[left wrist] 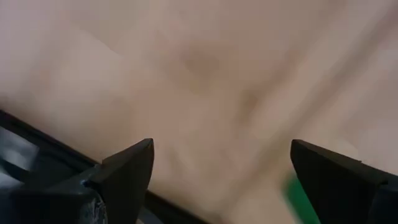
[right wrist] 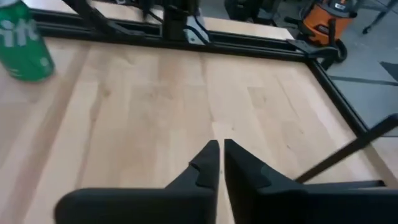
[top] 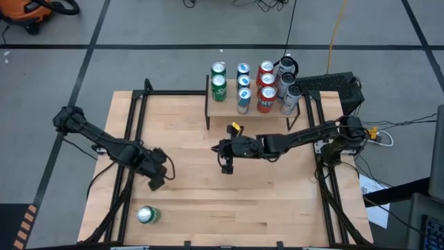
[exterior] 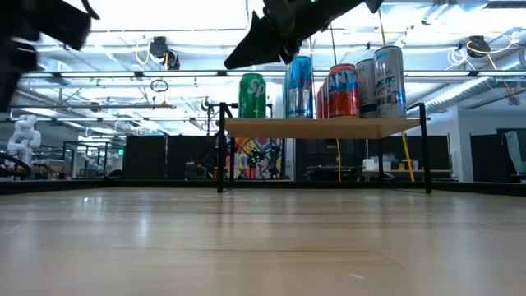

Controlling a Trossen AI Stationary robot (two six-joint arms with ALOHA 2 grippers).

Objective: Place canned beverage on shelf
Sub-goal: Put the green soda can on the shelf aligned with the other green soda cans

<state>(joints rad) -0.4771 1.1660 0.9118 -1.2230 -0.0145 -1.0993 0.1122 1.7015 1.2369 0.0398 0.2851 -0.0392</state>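
The can is green with a silver top and white lettering on its side. It stands upright on the tabletop near the front edge on the left side, just in front of the wide-open left pincer and apart from it, and well away from the shut right pincer. The shelf is a small light-wood board on thin black legs at the table's far edge, just beyond the right pincer. It carries upright cans in rows: two green at its left end, then blue, red and silver-grey ones
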